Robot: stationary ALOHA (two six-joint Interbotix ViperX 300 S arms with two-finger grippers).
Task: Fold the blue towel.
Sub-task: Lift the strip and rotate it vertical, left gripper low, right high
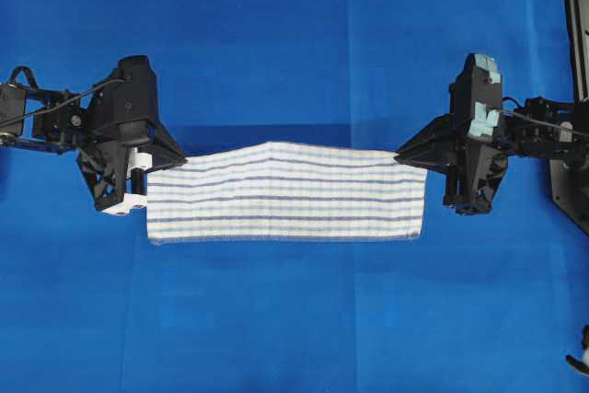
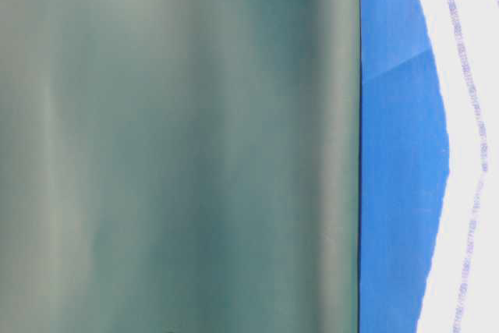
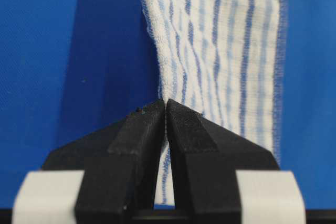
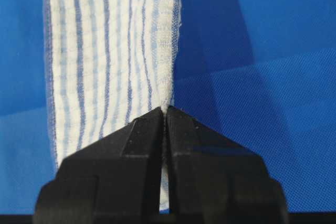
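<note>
So at this point you had the blue-striped white towel [image 1: 285, 192] strung out between the two arms over the blue surface [image 1: 294, 34], its far long edge pinched at each end and its near long edge looking like it rested on the surface. Your left end effector [image 3: 166, 109] was clamped on the towel's left far corner, jaws squeezed together with only cloth between them, and your right end effector [image 4: 165, 113] had the right far corner the same way. In both wrist views the fabric bunched into little pleats right at the jaws, and the far edge bowed between the grips in the overhead view, so I'd call it thin, soft, light and floppy, with no stiffness to hold a shape. Not slippery, going by the open weave, and nothing fragile about it. Corners were the right place to grab, I reckon, since anything further in along the towel would let the ends droop and fold crooked. I'd guess the main risk was uneven tension skewing the stripes. The table-level view was mostly blocked by something blurry, so no help there.
</note>
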